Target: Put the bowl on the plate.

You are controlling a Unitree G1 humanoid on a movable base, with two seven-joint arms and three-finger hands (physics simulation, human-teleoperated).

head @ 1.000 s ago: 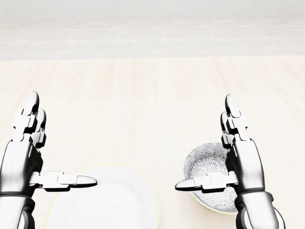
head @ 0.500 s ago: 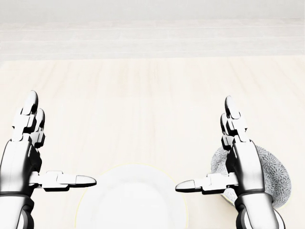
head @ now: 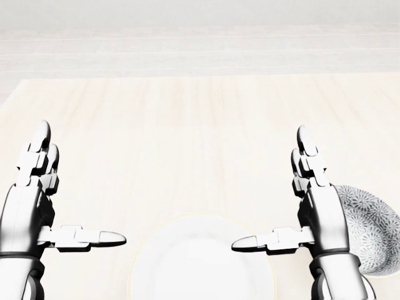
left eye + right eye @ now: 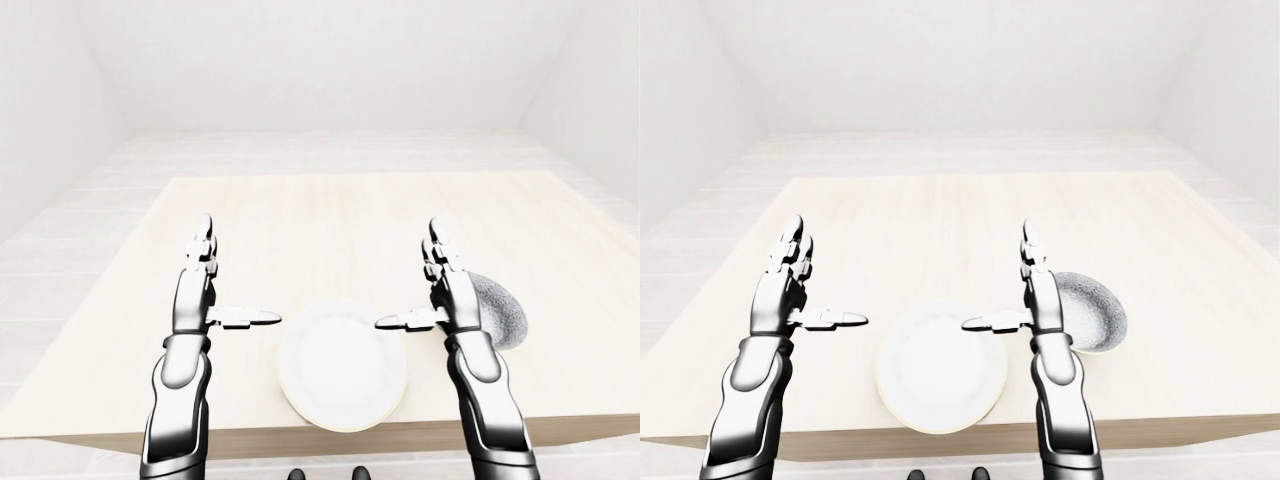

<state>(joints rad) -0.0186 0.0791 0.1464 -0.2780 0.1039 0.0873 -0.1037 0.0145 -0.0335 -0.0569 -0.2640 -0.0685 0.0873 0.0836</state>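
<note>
Bowl point(image 4: 1090, 310): grey, finely speckled pattern inside and out, pale rim. In the right-eye view it sits right of centre, low on the table, upright and empty. In the head view it shows only at the lower right edge, partly hidden by my right forearm.

Plate point(image 4: 940, 380): plain white, round, empty. It lies in the lower middle of the right-eye view, near the table's bottom edge, to the left of the bowl. Whether the two rims touch I cannot tell; my arm covers the gap.

My right hand point(image 4: 1025, 300): raised over the table just left of the bowl, fingers straight up, thumb out to the left, spread wide, holding nothing.

My left hand point(image 4: 800, 295): same pose on the plate's left side, fingers spread, holding nothing.

Table point(image 4: 940, 220): light wood grain; floor and walls are plain white.

Step in hand, as I judge it: approach, bowl not yet grasped. Next move calls for lowering my right hand rightward onto the bowl's rim, closing, then lifting it over the plate.

Writing, brands, labels: none visible.
</note>
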